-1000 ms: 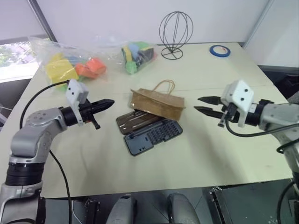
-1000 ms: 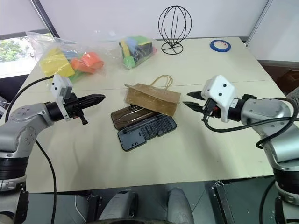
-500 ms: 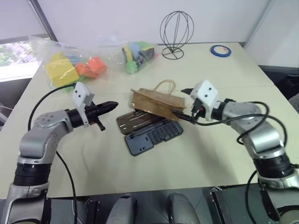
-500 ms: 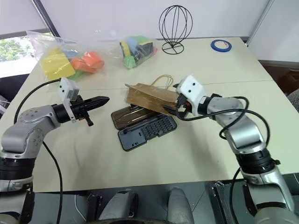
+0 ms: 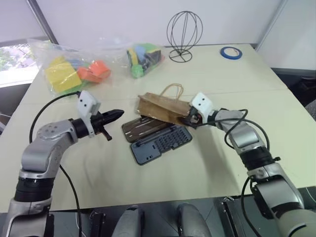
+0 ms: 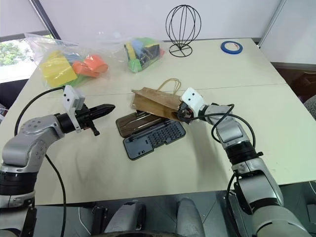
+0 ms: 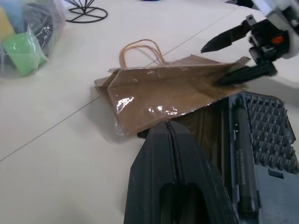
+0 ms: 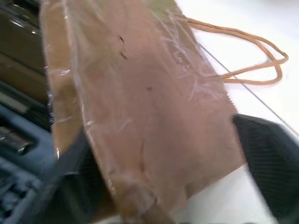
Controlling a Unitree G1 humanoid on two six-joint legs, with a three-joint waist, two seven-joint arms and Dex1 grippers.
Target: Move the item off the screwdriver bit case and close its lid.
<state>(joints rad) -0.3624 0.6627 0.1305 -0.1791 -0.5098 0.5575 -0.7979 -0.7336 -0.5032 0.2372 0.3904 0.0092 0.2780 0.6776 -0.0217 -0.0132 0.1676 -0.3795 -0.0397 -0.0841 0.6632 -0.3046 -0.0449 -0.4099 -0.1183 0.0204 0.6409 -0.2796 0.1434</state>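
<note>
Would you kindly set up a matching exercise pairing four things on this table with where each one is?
Things:
1. paper bag
2. tape roll
3. wire stand
4. bit case

Places:
A. far right corner of the table
B. lying over the case's open lid, between the right end effector's fingers
C. far edge, beside the bags of blocks
D. open at mid-table, nearest the robot

Pairs: 1-B, 2-A, 3-C, 4-D
</note>
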